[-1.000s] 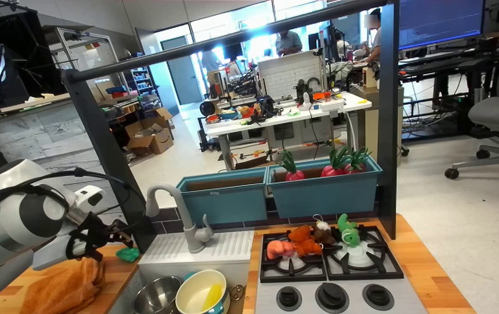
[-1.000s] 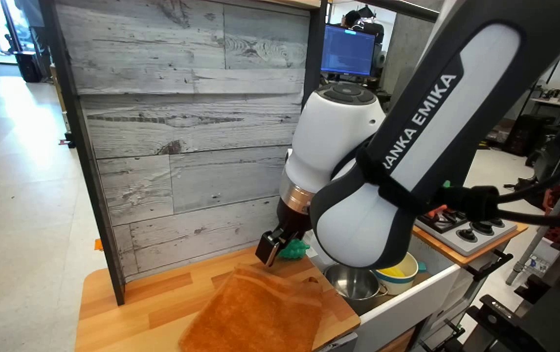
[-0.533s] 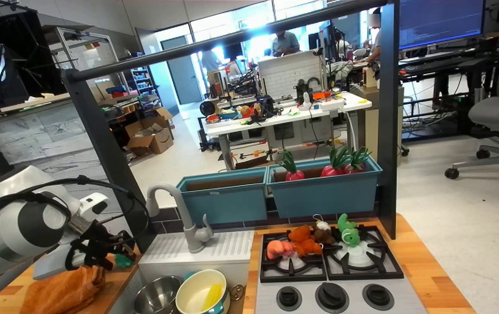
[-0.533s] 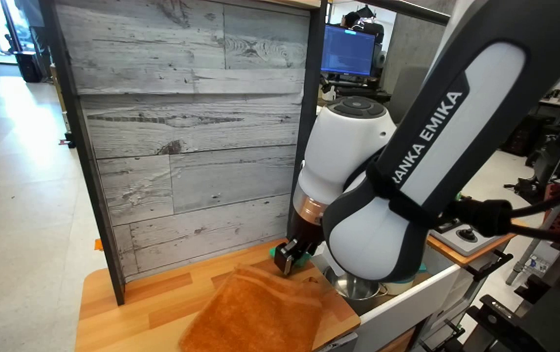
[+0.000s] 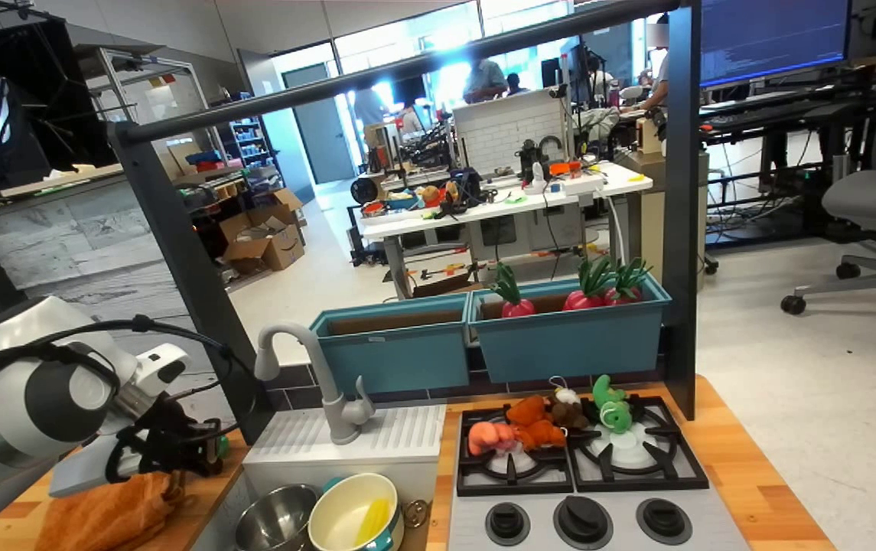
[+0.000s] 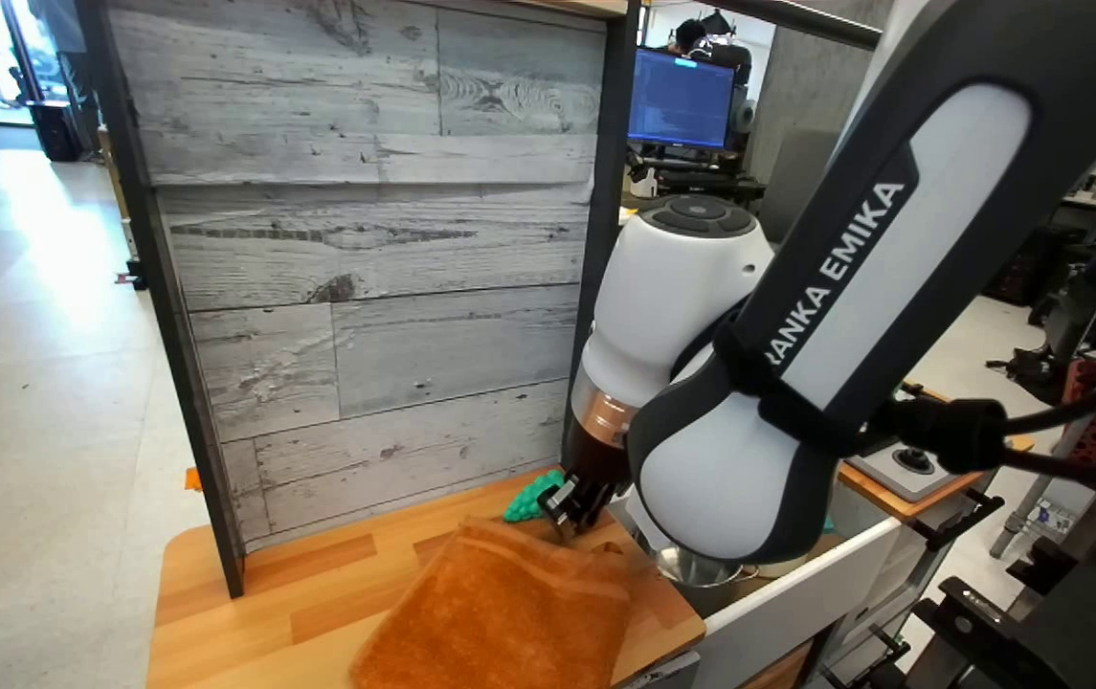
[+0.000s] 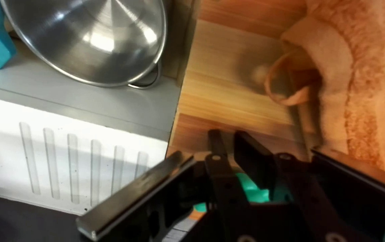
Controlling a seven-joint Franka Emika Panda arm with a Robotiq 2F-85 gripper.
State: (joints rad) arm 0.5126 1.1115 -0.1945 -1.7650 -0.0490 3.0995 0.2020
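Read the claw (image 7: 229,136) in the wrist view: its dark fingertips (image 7: 215,136), slightly blurred, stand close together with a narrow gap. You have it partly open, and you see nothing gripped between the tips.

The item nearest the claw is the green thing (image 6: 530,498). In an exterior view you see its bumpy outline on the bench (image 6: 318,627), just beside the claw, toward the grey panel (image 6: 385,258). The wrist view gives you only green patches behind the fingers; contact you cannot tell.

The orange cloth (image 6: 509,612) lies near the claw in all three views. Only the wrist view shows you clearly the loop (image 7: 273,82) at its edge. That view also looks down into the steel pot (image 7: 111,37) but cuts off the cream pot (image 5: 334,516).

For the yellow thing (image 5: 374,520) inside the cream pot, and the toys (image 5: 543,435) on the stove (image 5: 542,528), refer to an exterior view. In an exterior view, the arm (image 6: 705,450) covers most of that stove.
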